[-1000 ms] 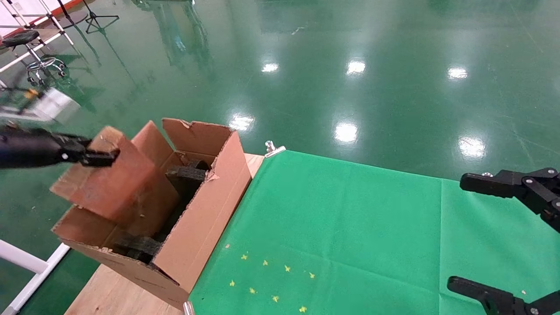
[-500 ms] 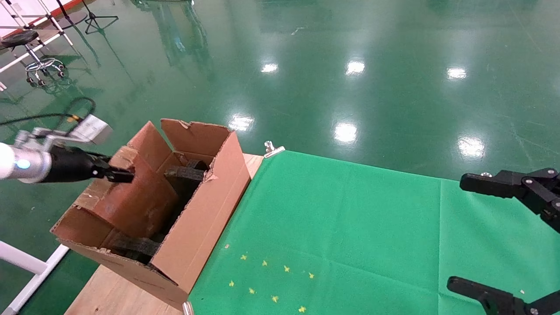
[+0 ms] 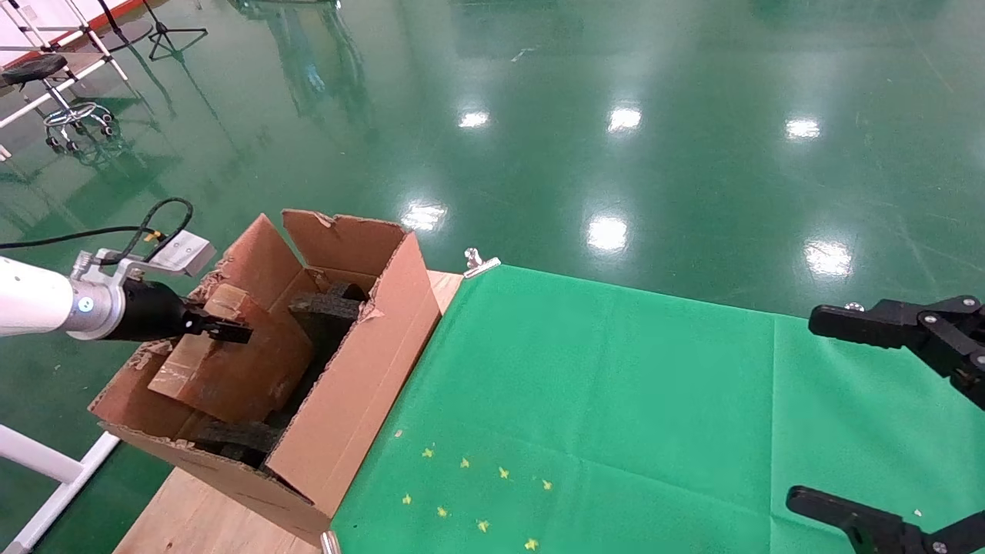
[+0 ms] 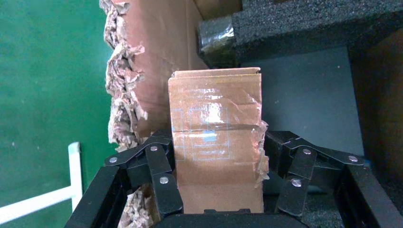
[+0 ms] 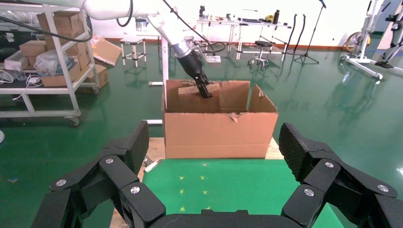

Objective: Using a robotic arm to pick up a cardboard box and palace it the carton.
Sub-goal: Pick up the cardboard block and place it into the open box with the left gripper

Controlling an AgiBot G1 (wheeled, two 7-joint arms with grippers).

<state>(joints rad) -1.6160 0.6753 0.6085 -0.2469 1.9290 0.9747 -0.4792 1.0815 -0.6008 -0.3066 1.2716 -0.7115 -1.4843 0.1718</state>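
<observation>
Where the head view looks down on the work, the carton [image 3: 362, 369] stands at the left end of a wooden table [image 3: 192, 515], just beside the edge of a green cloth [image 3: 616, 400]. The robotic arm [image 3: 38, 308] reaches in from beyond the carton's outer side, and its left gripper [image 3: 223, 331] pinches the upper end of the cardboard box [image 3: 238, 369]. That box sits tilted inside the carton, partly below its torn flaps, with black foam pieces [image 3: 327, 304] lying deeper in the carton toward its far end and more foam near its close end. The right gripper [image 3: 908, 415] hangs over the cloth, well apart from the carton, its fingers spread wide with nothing between them.

In the left wrist view, the left gripper [image 4: 218, 175] has its black linked fingers [image 4: 159, 171] pressed against both sides of the cardboard box [image 4: 216, 137], whose taped, scuffed face fills the gap between them. The carton's ragged flap [image 4: 123, 95] runs just beside the box, and black foam [image 4: 304, 23] lies past the box's far end.

In the right wrist view, the right gripper [image 5: 218, 166] stands open, framing the carton [image 5: 218, 133] well off. Above the carton the robotic arm [image 5: 183, 47] slants down, holding the cardboard box [image 5: 192, 97] within the flaps.
</observation>
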